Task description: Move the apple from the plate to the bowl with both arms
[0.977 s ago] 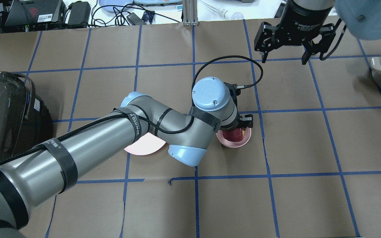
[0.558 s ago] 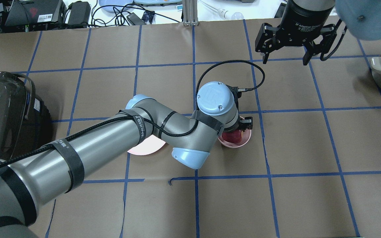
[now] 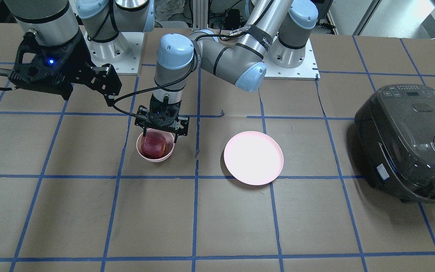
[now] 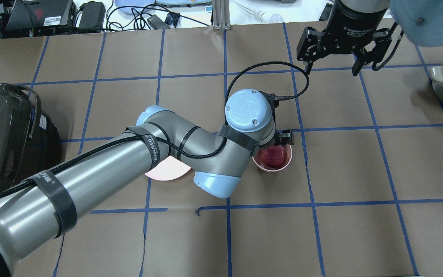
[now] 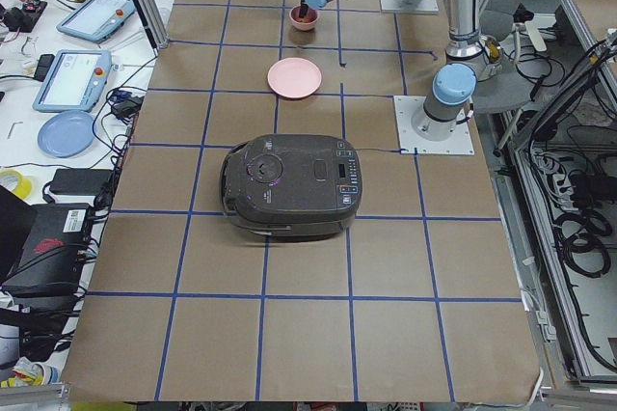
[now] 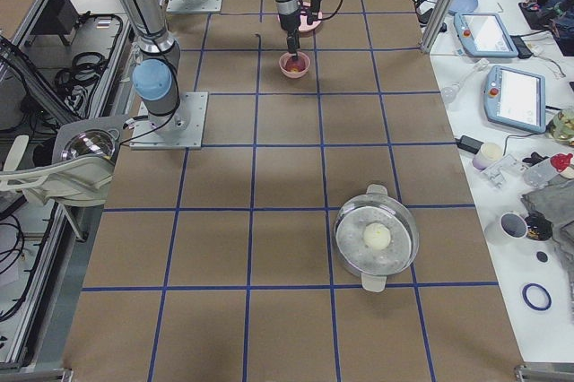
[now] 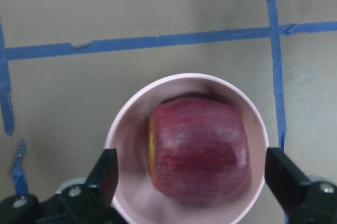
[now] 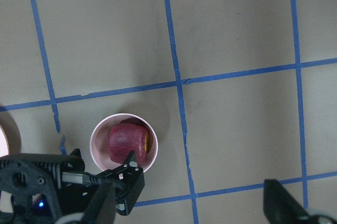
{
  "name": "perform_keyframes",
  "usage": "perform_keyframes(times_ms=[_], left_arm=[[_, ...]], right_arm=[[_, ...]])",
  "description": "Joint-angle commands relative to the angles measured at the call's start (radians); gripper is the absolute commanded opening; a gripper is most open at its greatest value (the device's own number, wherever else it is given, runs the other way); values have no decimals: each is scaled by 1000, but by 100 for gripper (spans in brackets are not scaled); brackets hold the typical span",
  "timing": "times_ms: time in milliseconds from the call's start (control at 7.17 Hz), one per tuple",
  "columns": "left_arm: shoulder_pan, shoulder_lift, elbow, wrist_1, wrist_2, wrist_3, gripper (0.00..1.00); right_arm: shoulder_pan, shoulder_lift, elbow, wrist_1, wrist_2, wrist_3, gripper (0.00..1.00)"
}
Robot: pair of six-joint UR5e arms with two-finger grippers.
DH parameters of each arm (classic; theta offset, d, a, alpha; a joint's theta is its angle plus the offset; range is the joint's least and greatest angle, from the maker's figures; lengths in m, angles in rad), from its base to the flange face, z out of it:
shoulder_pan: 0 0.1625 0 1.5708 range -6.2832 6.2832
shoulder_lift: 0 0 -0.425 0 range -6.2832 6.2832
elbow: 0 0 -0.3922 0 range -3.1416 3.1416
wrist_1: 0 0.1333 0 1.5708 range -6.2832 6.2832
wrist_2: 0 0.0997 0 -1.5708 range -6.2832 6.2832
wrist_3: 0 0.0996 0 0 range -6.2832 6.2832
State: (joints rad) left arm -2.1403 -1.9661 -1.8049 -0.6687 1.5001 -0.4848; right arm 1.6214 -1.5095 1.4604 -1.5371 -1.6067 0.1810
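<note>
The dark red apple (image 3: 153, 146) lies in the small pink bowl (image 3: 144, 155). My left gripper (image 3: 160, 136) hangs open just above the bowl, one finger on each side, touching nothing. The left wrist view shows the apple (image 7: 199, 149) filling the bowl (image 7: 126, 124) between the spread fingers (image 7: 105, 174). The wide pink plate (image 3: 253, 157) is bare beside the bowl, and the left arm partly hides it in the overhead view (image 4: 165, 171). My right gripper (image 4: 331, 70) is open and empty, held high past the bowl. Its wrist view looks down on the apple (image 8: 126, 141).
A black rice cooker (image 3: 406, 139) stands on the robot's left side of the table. A metal pot (image 6: 377, 237) with a pale ball in it sits at the table's right end. Blue tape lines grid the brown table cover.
The left wrist dipped toward the bowl, then rose a little. The apple stays in the bowl. The right gripper has barely moved.
</note>
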Motion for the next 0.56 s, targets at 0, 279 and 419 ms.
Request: perform_keyframes(times_ms=[0,279,419], left_arm=[[95,123,-20,-173,76,133,100],[309,272,-22,-370,69,275,100],[415,320,-14,-484,72,361,100]], right_arm=[[0,0,0,0,-1,0,100],[0,0,0,0,-1,0,100],[0,0,0,0,-1,0,100]])
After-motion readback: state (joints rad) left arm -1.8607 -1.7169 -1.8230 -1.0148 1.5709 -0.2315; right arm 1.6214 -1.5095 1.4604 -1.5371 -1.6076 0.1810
